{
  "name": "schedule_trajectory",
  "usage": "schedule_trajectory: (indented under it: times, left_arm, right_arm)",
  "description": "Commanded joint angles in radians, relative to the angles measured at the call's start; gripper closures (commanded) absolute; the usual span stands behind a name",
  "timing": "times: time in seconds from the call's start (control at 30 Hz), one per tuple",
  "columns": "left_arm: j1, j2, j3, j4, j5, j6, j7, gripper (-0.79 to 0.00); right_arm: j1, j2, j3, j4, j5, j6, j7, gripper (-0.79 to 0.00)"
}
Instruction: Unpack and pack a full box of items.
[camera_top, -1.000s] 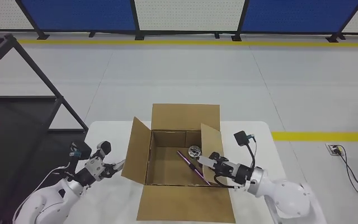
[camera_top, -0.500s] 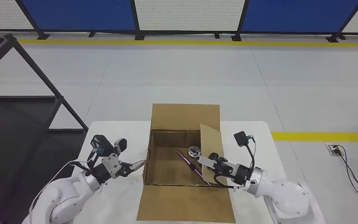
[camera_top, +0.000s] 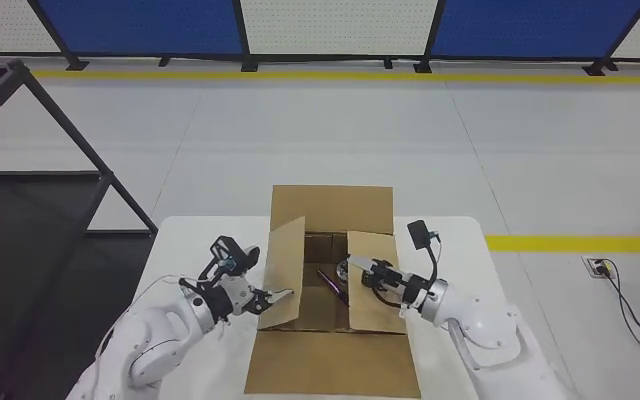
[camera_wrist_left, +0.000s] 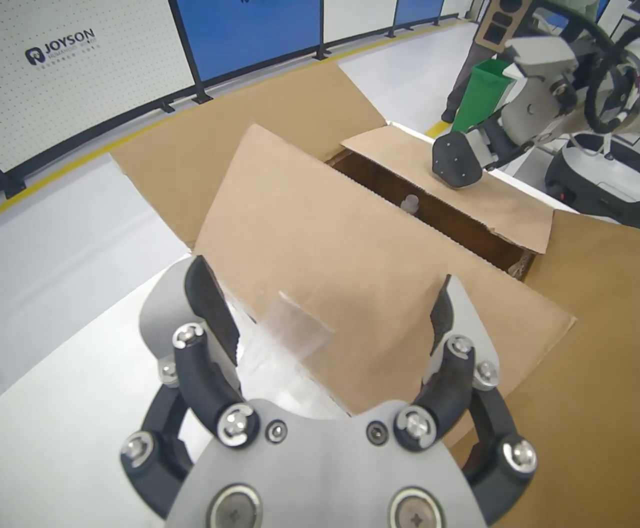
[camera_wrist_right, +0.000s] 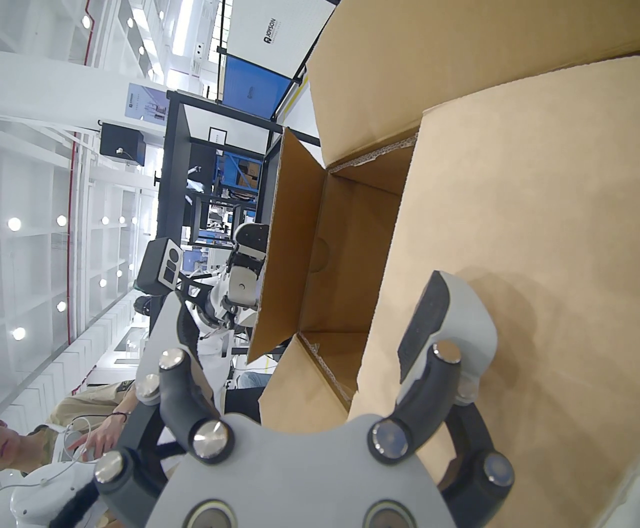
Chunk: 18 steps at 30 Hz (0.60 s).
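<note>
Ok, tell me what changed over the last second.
The left gripper swung in from the table's edge and pushed the left flap from splayed outward to leaning over the box. The right gripper pressed the right flap further inward. The front flap and back flap stayed spread open; the purple pen stayed inside.

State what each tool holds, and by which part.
Nothing is clamped. The left tool, open, is against the left flap; the right tool, open, has one finger on the right flap.
</note>
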Motion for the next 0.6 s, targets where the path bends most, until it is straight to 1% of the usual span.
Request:
schedule_trajectory:
  times: [0.0, 0.33, 0.57]
  left_arm:
    - [-0.012, -0.003, 0.022, -0.002, 0.038, 0.014, 0.001, -0.785]
    - [-0.06, -0.021, 0.095, 0.024, 0.114, 0.055, -0.013, -0.785]
    - [-0.077, -0.029, 0.127, 0.039, 0.145, 0.068, -0.031, -0.785]
  right_arm:
    - [-0.001, 0.0, 0.0, -0.001, 0.0, 0.0, 0.001, -0.785]
    - [-0.015, 0.001, -0.007, -0.008, -0.007, -0.007, -0.014, -0.785]
    - [0.002, 0.005, -0.038, 0.005, -0.042, 0.012, 0.016, -0.785]
